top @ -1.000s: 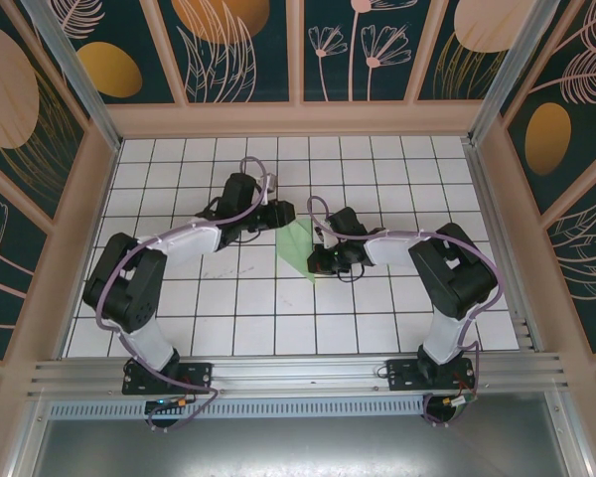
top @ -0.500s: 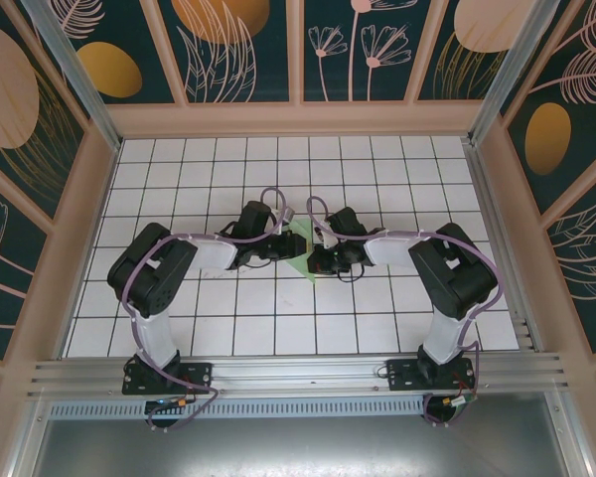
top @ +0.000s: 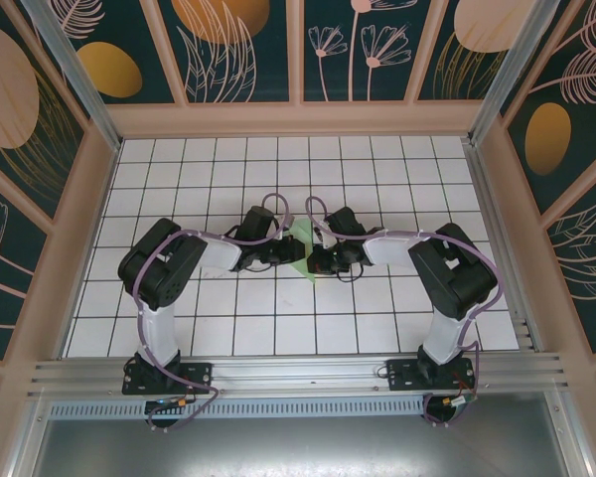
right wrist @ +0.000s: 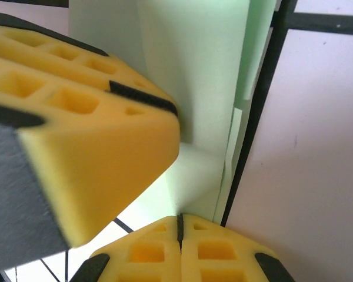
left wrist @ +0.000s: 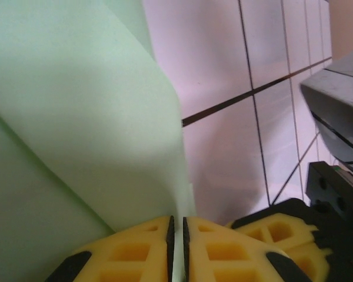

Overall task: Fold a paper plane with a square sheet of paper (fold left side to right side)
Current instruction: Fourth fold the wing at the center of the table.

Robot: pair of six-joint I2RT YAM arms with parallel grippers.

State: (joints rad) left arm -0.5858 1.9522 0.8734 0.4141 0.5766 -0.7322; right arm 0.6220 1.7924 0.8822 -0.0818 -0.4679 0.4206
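Note:
The square sheet of paper (top: 300, 237) is pale green and lies on the white tiles between the two grippers, mostly covered by them. In the left wrist view the sheet (left wrist: 76, 117) curves upward, and my left gripper (left wrist: 177, 247) is closing on its raised edge, a thin strip of paper showing between the yellow pads. My left gripper (top: 286, 250) sits at the sheet's left side. My right gripper (top: 316, 260) is at the sheet's near right part. It (right wrist: 180, 229) is shut, its tips against the paper (right wrist: 194, 70), beside a fold line.
White grid tiles (top: 238, 318) cover the floor, with wooden walls (top: 89, 199) on three sides. The two grippers are nearly touching: a left finger (right wrist: 76, 135) looms close in the right wrist view, and the right gripper's body (left wrist: 335, 106) shows in the left wrist view.
My left arm has folded in and its gripper has moved nearer and right onto the sheet's left side, closing on the lifted edge. The right arm has not moved.

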